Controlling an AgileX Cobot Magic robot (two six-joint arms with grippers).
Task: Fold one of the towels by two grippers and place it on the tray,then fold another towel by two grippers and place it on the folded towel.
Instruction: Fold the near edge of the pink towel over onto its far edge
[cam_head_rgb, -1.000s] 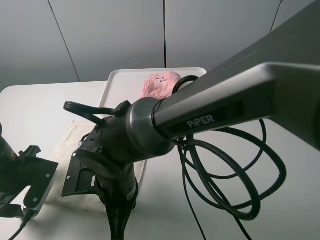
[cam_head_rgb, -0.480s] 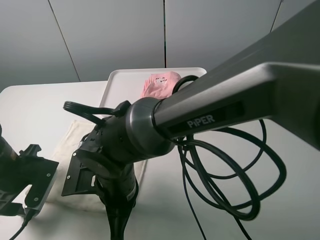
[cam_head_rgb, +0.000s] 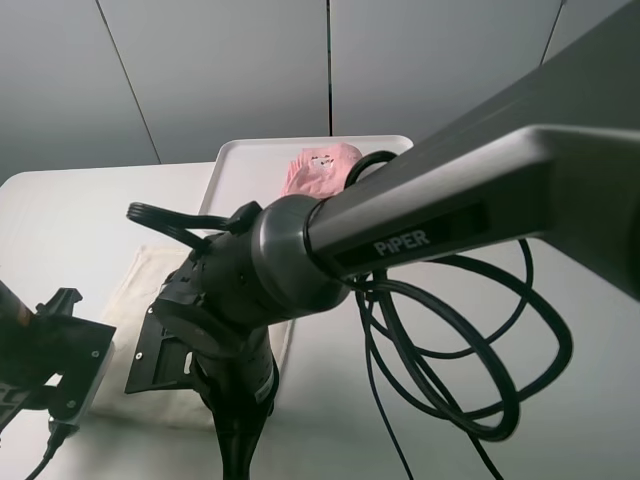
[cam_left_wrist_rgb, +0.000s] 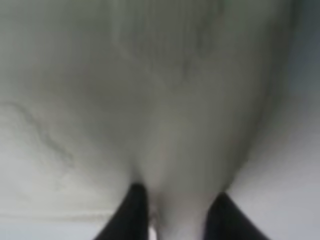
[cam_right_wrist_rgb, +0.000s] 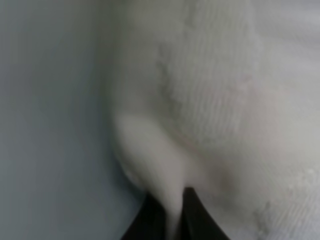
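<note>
My left tool (cam_left_wrist_rgb: 177, 215) has a thick fold of the cream towel (cam_head_rgb: 130, 300) filling the gap between its two dark fingers (cam_left_wrist_rgb: 132, 215). They stand fairly wide, yet the cloth is bunched right up against both, so I read it as a pinch on the towel. My right tool (cam_right_wrist_rgb: 172, 215) is pressed nearly together, with only a thin ridge of the same cream cloth squeezed between its fingers (cam_right_wrist_rgb: 150, 220). Both wrist views are blurred and so close that little beyond the fabric shows. From the high camera the cream towel lies on the white tabletop (cam_head_rgb: 70, 220), on the left and just in front of the near-left corner of the tray (cam_head_rgb: 250, 165), and its right part is hidden behind my right arm (cam_head_rgb: 420, 230). That arm reaches across the middle of the view and down to the towel's near edge. My left arm (cam_head_rgb: 50, 355) sits low at the towel's left side. The pink towel (cam_head_rgb: 318, 168) rests bunched on the tray at the back — well apart from the cream one. Black cables (cam_head_rgb: 480, 380) loop off the right arm over the tabletop's right side.
</note>
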